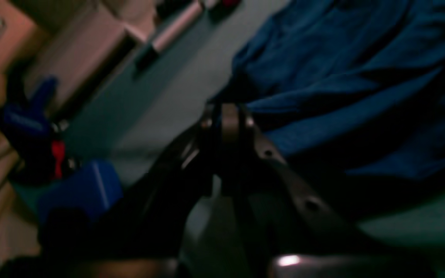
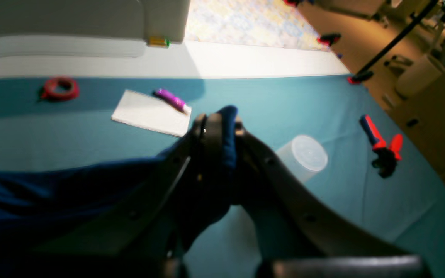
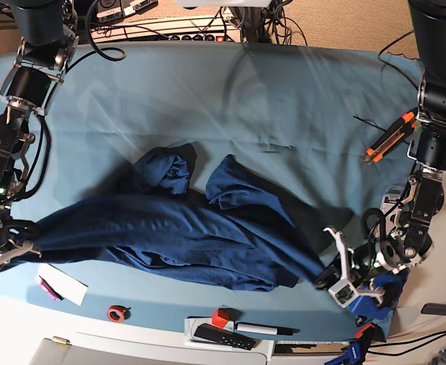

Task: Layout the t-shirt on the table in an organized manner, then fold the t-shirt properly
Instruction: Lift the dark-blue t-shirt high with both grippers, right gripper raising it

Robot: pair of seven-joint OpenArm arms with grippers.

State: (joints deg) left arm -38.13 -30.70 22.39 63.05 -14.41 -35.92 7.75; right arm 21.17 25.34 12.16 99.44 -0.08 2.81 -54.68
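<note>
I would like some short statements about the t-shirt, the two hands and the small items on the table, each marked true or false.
1. The right hand is shut on the t-shirt. True.
2. The left hand is open and holds nothing. False: it pinches the shirt's edge.
3. The shirt lies flat and folded. False: it is bunched and stretched between both hands.
4. A red tape roll lies on the table. True.

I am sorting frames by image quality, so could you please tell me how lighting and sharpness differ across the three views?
Left wrist view: dim and soft throughout, the left gripper a dark blur against the t-shirt. Right wrist view: brighter, with a blown-out white strip beyond the table, the right gripper near the lens soft. Base view: evenly lit and sharpest, cloth folds crisp.
</note>
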